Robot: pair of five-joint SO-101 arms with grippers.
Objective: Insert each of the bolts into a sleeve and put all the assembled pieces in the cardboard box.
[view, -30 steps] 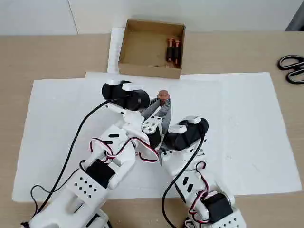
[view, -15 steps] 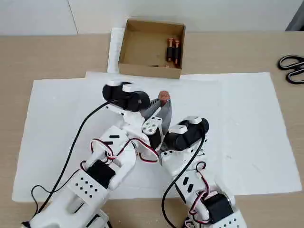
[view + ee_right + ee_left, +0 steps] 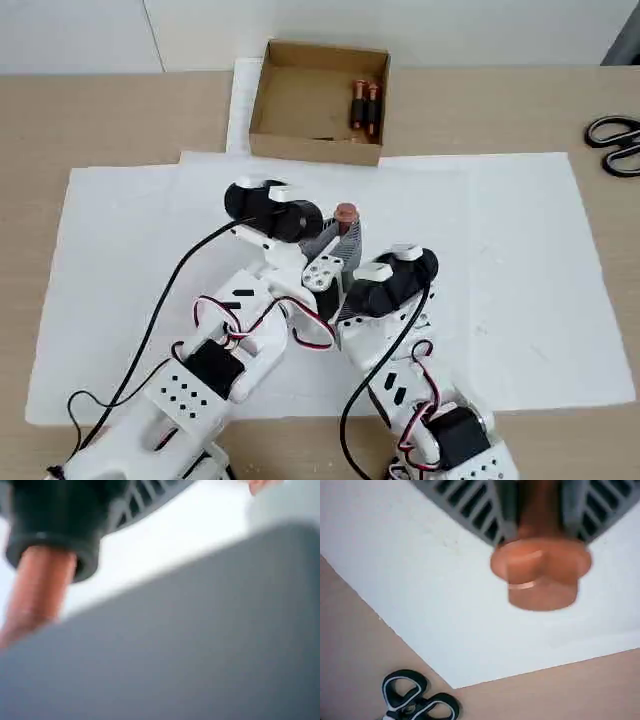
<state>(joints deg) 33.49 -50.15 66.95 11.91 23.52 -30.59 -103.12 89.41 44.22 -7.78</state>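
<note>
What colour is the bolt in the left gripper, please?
The bolt is copper-orange, clearest in the left wrist view.

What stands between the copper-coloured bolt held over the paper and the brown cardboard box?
Nothing visible. Only bare white paper lies between the copper-coloured bolt and the brown cardboard box; two assembled pieces lie along its right wall.

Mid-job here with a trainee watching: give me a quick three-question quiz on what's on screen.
1. True or false: the cardboard box is empty.
2. The left hand grips: A) a bolt B) a spoon C) a cup.
3. Which tool lies on the bare table at the high view's right edge?
Key: 1 false, two assembled pieces lie inside; 2 A; 3 scissors.
</note>
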